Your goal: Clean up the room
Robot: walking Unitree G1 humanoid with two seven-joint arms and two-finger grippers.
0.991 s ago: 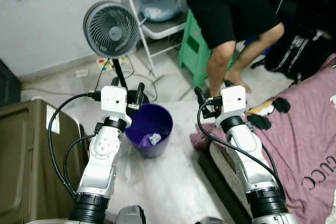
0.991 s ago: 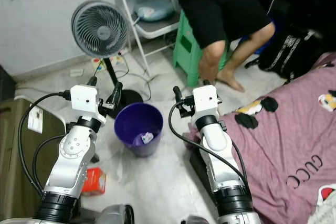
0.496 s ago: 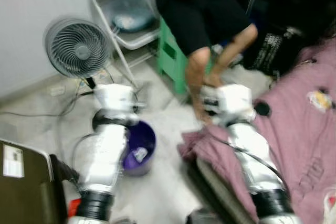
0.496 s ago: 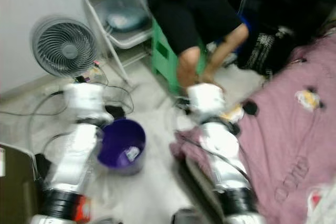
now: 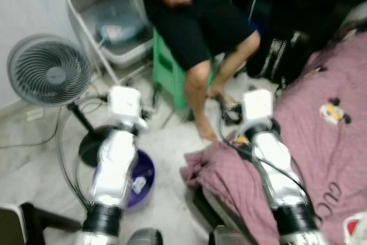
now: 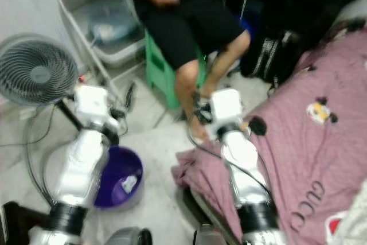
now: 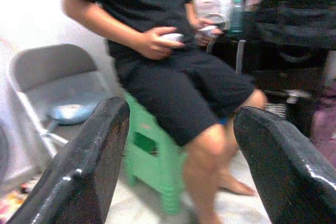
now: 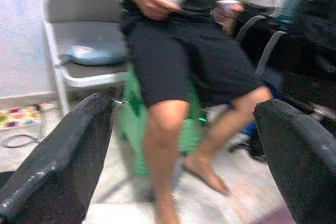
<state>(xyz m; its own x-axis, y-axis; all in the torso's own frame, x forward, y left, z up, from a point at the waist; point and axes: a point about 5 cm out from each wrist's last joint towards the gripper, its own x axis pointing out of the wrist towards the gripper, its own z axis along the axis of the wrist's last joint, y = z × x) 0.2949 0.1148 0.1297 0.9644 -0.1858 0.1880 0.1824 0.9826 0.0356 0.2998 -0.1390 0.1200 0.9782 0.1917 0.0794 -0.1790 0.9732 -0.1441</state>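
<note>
Left claw (image 7: 176, 145) and right claw (image 8: 173, 150) both spread wide, nothing held, raised toward a seated person (image 5: 195, 21). Risk: fingers striking that bare leg if the robot advances. Purple bin (image 5: 140, 179) below left arm, paper inside. Bed edge (image 5: 229, 176) crowds right; fan (image 5: 49, 73) left; narrow floor between.

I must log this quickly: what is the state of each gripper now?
Left gripper: open, holding nothing.
Right gripper: open, holding nothing.
</note>
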